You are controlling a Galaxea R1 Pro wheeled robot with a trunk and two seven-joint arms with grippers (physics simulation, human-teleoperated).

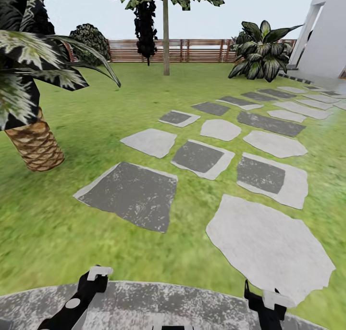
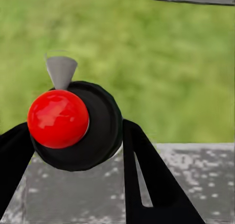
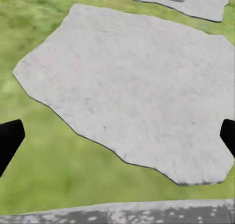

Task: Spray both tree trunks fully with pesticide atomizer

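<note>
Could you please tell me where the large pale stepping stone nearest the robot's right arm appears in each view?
Head view: the pale stepping stone lies lower right, just ahead of the right gripper.
Right wrist view: it spans the middle, on grass.
Left wrist view: a grey strip at the picture's edge may be a stone; I cannot tell which.
Shared landmark: the speckled grey slab by the robot.

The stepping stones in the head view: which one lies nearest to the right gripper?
The large pale grey stone, just ahead of the right gripper. Unlike the dark slabs beside it, it is plain light and irregular.
</note>
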